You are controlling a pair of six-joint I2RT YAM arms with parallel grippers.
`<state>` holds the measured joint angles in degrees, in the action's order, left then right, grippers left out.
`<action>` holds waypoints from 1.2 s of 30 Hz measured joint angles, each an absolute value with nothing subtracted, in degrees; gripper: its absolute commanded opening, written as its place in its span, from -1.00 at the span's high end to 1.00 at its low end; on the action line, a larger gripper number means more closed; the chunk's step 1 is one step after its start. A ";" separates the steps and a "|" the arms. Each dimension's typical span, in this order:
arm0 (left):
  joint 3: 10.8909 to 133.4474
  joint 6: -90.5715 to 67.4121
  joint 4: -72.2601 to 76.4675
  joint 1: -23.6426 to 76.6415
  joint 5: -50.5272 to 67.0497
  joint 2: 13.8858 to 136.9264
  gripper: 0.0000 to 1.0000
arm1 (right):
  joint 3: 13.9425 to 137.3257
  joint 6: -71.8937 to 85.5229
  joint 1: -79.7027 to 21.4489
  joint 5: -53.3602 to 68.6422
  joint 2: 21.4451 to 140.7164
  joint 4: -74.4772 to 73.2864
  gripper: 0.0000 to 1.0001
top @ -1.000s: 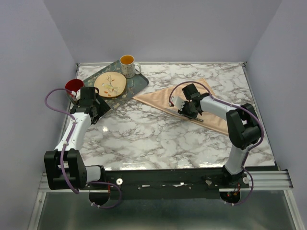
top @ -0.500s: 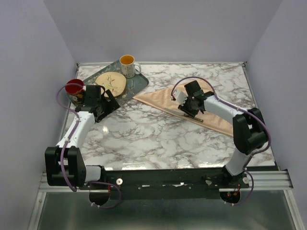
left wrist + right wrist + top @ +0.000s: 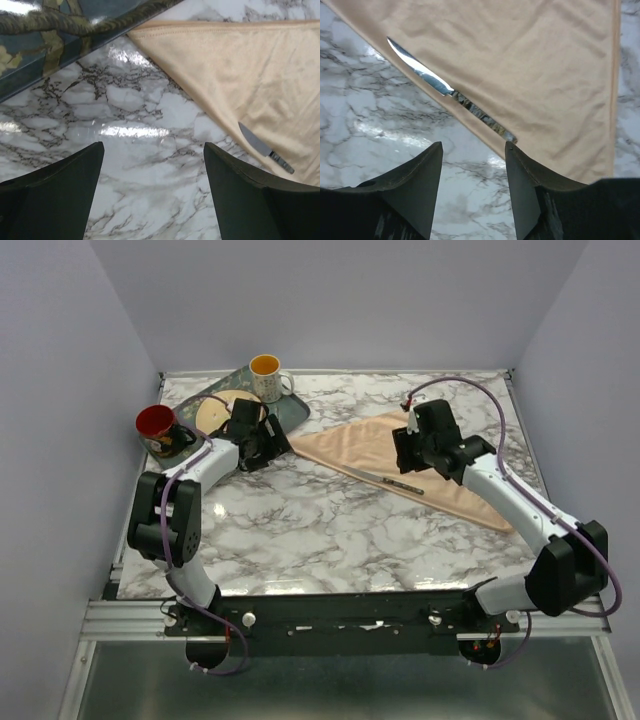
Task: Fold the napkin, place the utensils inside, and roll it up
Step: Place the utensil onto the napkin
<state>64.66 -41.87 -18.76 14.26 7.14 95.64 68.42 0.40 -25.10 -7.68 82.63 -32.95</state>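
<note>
The peach-tan napkin (image 3: 440, 455) lies folded into a long triangle on the marble table, right of centre. One knife (image 3: 387, 479) lies along its near folded edge; no other utensils show. My right gripper (image 3: 408, 452) hovers open and empty over the napkin, just behind the knife. In the right wrist view (image 3: 472, 145) the knife (image 3: 451, 93) and napkin (image 3: 530, 60) lie ahead of the jaws. My left gripper (image 3: 264, 446) is open and empty beside the napkin's left corner. The left wrist view (image 3: 152, 146) shows the napkin (image 3: 250, 85) and knife (image 3: 264, 148) to the right.
A dark floral tray (image 3: 292, 416) at the back left holds a cream plate (image 3: 215, 407) and a yellow-lined mug (image 3: 266, 377). A red mug (image 3: 156, 427) stands at the left edge. The tray's edge (image 3: 65, 45) is close to the left gripper.
My left gripper has swung right from beside the red mug to the napkin's left corner. My right gripper has risen straight up off the knife, which stays on the napkin.
</note>
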 measured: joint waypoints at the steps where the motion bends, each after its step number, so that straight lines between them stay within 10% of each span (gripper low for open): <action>1: 65.28 -42.68 -17.96 14.26 7.16 96.86 -0.73 | 67.37 2.20 -25.10 -7.29 81.36 -33.12 -0.30; 11: 66.39 -50.78 -11.27 15.31 7.40 103.39 -0.64 | 53.93 20.99 -10.48 1.26 76.20 -29.65 0.06; 16: 66.43 -51.03 -10.31 16.27 9.06 103.37 -0.64 | 50.15 27.46 -3.27 4.82 79.72 -27.09 0.96; 36: 71.75 -48.49 -13.91 16.40 11.09 103.31 -0.76 | 42.74 34.46 10.96 3.25 85.43 -21.80 0.96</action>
<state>71.75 -48.49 -13.91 16.40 11.09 103.31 42.74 34.46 10.96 3.25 85.43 -21.80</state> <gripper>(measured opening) 0.876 0.013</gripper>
